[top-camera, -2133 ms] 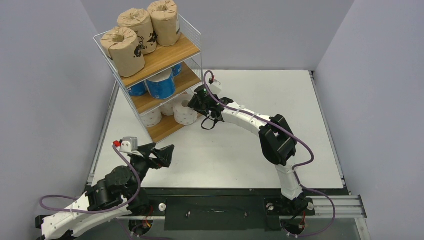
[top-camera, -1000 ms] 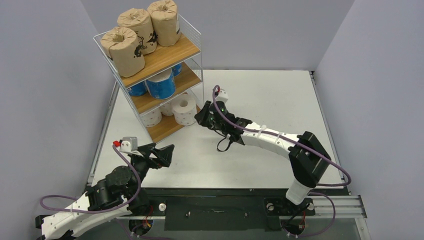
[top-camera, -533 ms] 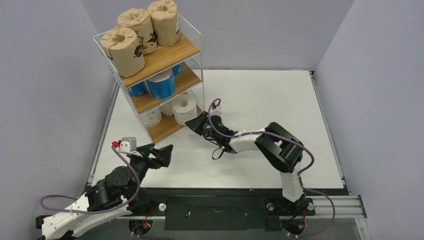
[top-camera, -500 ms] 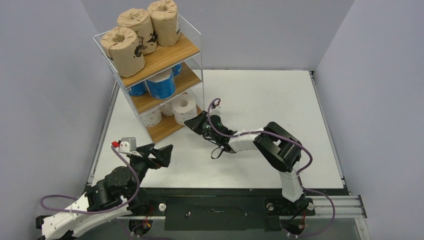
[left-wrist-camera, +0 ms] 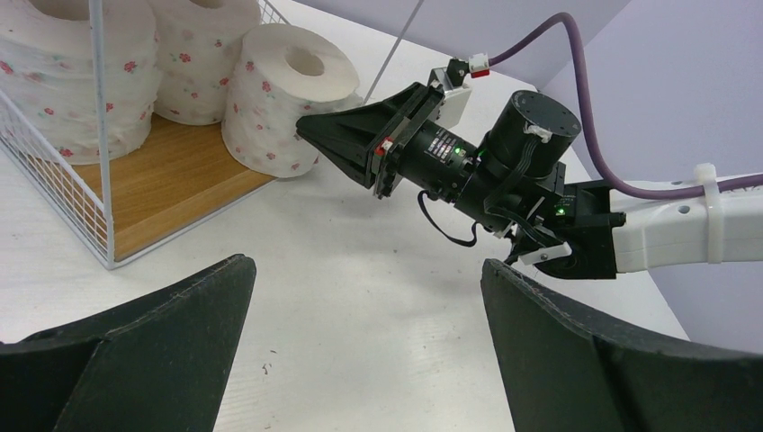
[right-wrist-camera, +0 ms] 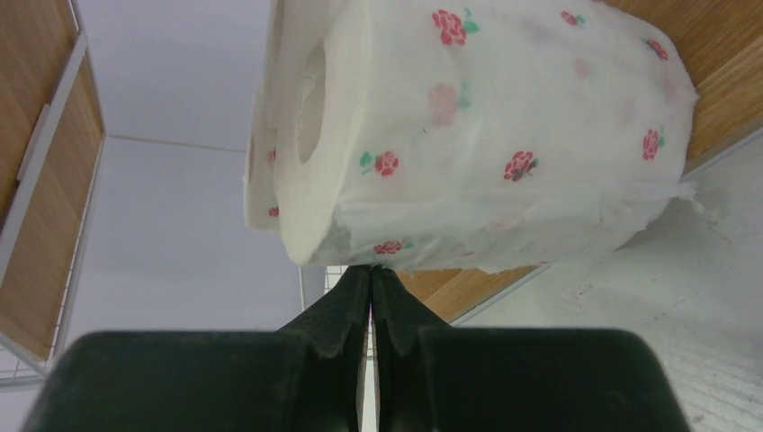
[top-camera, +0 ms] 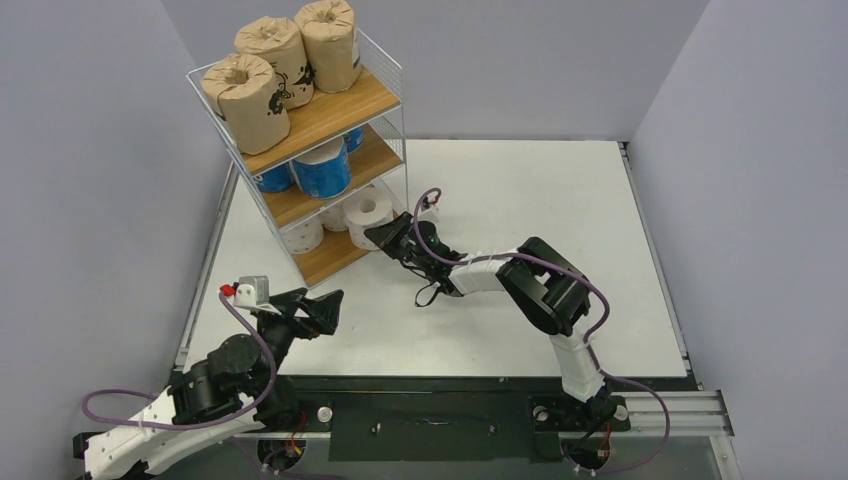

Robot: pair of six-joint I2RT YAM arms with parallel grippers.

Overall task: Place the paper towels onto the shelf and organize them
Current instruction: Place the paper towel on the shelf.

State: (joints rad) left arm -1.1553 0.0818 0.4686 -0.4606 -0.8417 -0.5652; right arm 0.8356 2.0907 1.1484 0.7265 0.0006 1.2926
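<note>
The shelf (top-camera: 345, 103) stands at the back left. Three brown-wrapped rolls (top-camera: 285, 60) are on its top board, blue-wrapped rolls (top-camera: 322, 170) on the middle board, white flowered rolls on the bottom board. The front white roll (top-camera: 368, 215) stands upright at the bottom board's right end. My right gripper (top-camera: 373, 238) is shut and empty, its tip (right-wrist-camera: 371, 270) against that roll's (right-wrist-camera: 486, 135) side. In the left wrist view the roll (left-wrist-camera: 288, 99) and the right gripper (left-wrist-camera: 310, 131) meet. My left gripper (top-camera: 328, 308) is open and empty over the table (left-wrist-camera: 367, 265).
White wire mesh (left-wrist-camera: 99, 135) closes the shelf's left side. The bottom wooden board (left-wrist-camera: 171, 189) lies just above the white table (top-camera: 520, 190). Grey walls surround the table. The right arm's purple cable (top-camera: 590, 290) loops above the table.
My right gripper drew back from the front white roll, shut, then came back low to its side. The roll stayed on the bottom board. My left arm has barely moved.
</note>
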